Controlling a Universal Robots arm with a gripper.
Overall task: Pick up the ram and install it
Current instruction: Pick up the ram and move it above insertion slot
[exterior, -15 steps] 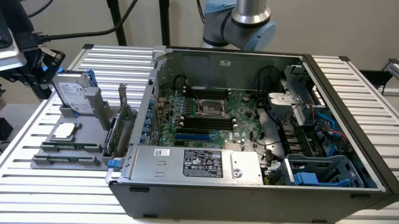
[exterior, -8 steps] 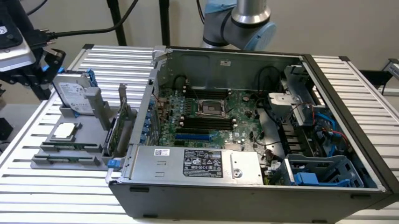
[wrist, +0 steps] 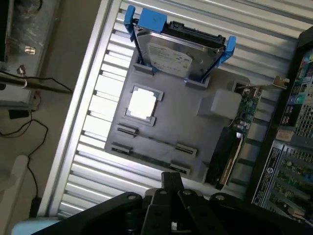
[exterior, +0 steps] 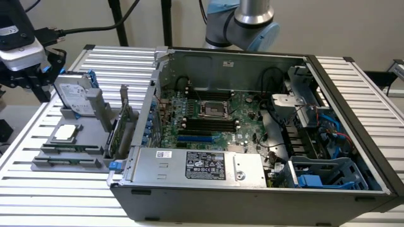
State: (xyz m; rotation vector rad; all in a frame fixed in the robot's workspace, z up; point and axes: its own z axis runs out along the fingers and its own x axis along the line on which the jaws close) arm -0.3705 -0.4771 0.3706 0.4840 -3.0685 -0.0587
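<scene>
Pincer (wrist: 171, 182) fingers are pressed together and hold nothing; it hangs over the slatted table (wrist: 100, 105), at the closest edge of a gray tray (wrist: 181, 122). The ram (exterior: 73, 148) lies on that tray, a thin green stick seated edge-up between two small holders, just ahead of the pincer tips and apart from them. A second pair of holders runs parallel beside it. Farther ahead of the pincer a square silver processor (wrist: 142, 104) sits in its own recess, and at the tray's far end a hard drive (wrist: 171, 54) stands upright in a blue bracket. On the side of the pincer that faces the computer case (exterior: 252, 201), a green expansion card (wrist: 243, 115) stands on edge along the tray's border, between the ram and the case wall, its metal bracket poking past the tray corner. On the opposite side of the pincer the table's edge drops off to a floor with loose cables. The room straight above the ram is open, with tall things only at the far end and the case side. The case lies open side up, well apart from the pincer; inside, black memory slots (exterior: 208, 124) run beside the processor socket (exterior: 211, 109), with a silver power supply (exterior: 196, 165) along one wall and a drive cage (exterior: 328, 177) in the corner farthest from the pincer.
</scene>
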